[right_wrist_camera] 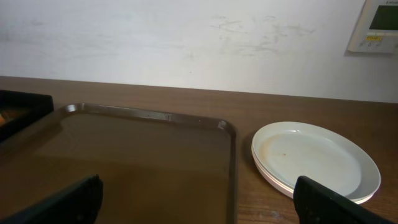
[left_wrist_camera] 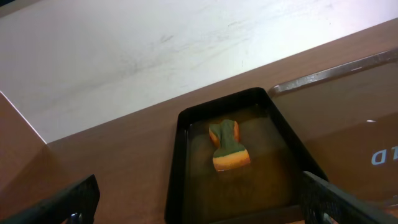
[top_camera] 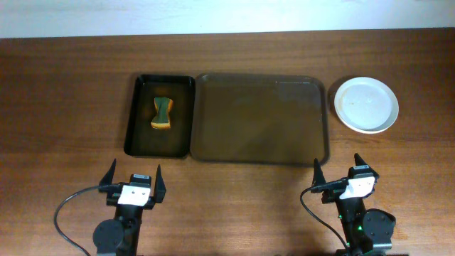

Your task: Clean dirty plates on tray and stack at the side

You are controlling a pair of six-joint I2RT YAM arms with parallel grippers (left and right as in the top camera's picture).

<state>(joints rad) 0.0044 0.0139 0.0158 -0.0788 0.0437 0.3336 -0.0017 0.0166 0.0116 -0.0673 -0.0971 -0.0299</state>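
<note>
The white plates [top_camera: 366,104] sit in a stack on the table to the right of the large dark tray [top_camera: 261,118]; the top one looks plain white with a few small specks. The stack also shows in the right wrist view [right_wrist_camera: 314,159], beside the tray [right_wrist_camera: 137,162]. The tray holds nothing. My left gripper [top_camera: 134,181] is open and empty near the front edge, below the small black tray. My right gripper [top_camera: 341,173] is open and empty in front of the large tray's right corner.
A smaller black tray [top_camera: 159,115] stands left of the large tray and holds a yellow-and-green sponge [top_camera: 163,114], which also shows in the left wrist view [left_wrist_camera: 229,146]. A white wall runs behind the table, with a wall panel [right_wrist_camera: 379,25] at the right.
</note>
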